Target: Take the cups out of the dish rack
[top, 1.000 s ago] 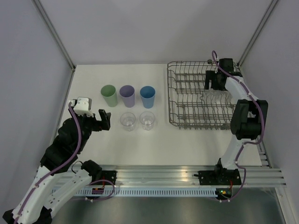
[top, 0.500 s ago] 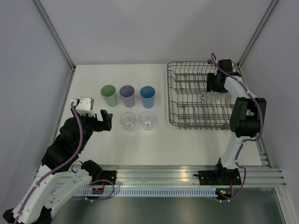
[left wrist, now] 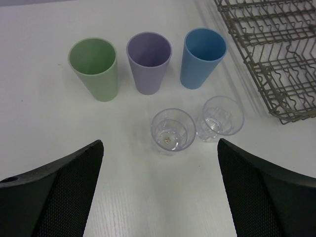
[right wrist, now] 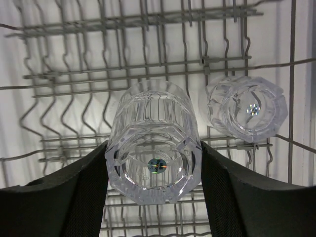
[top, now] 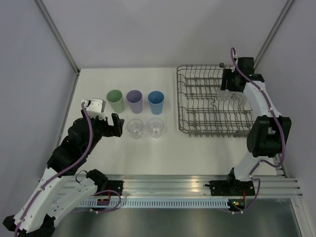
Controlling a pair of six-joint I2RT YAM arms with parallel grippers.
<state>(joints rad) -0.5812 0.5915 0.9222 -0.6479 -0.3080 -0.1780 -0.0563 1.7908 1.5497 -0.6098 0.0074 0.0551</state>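
Clamping the right gripper (right wrist: pixel 154 185) on a clear cup (right wrist: pixel 153 126) to lift it off the dish rack (top: pixel 180 101), with the left gripper (left wrist: pixel 160 148) spread wide.

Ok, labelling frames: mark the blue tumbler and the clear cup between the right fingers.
blue opaque tumbler (left wrist: pixel 197 70), left wrist view, outer side wall.
clear faceted cup (right wrist: pixel 153 123), right wrist view, ribbed side wall.

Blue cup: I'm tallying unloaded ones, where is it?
Top view: the blue cup stands on the table, right of the lavender cup, left of the dish rack.
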